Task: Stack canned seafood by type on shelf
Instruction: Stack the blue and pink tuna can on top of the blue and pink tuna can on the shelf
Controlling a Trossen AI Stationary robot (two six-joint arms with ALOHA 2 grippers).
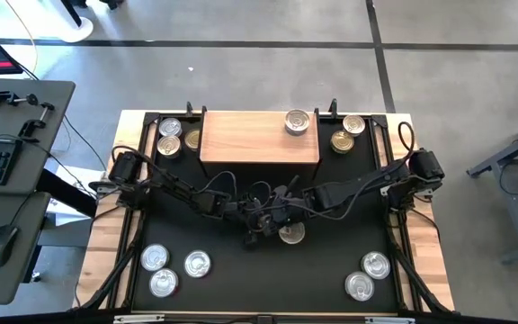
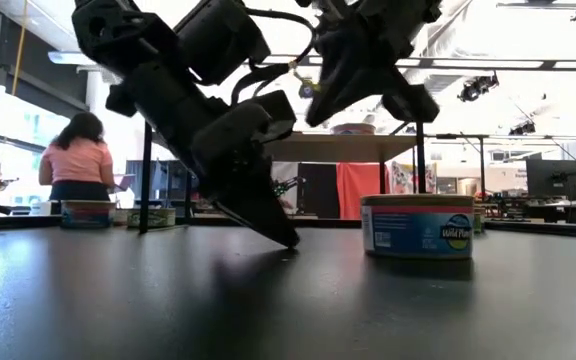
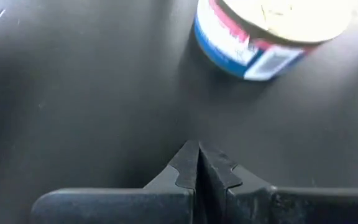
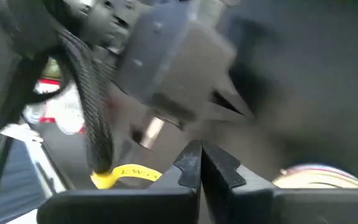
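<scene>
Stacking barely begun: one can (image 1: 297, 121) is seen on the shelf (image 1: 259, 144); both pincers (image 1: 257, 236) (image 1: 277, 214) are pressed together, empty, by another can (image 1: 291, 235).

Partly covered by the arms: 1 can (image 1: 292, 235) at mat centre; lid cut off in left wrist view.

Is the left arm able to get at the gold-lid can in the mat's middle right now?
Probably yes: the left gripper, jaws shut, sits just beside that can on bare mat, though the right gripper crowds nearby.
</scene>
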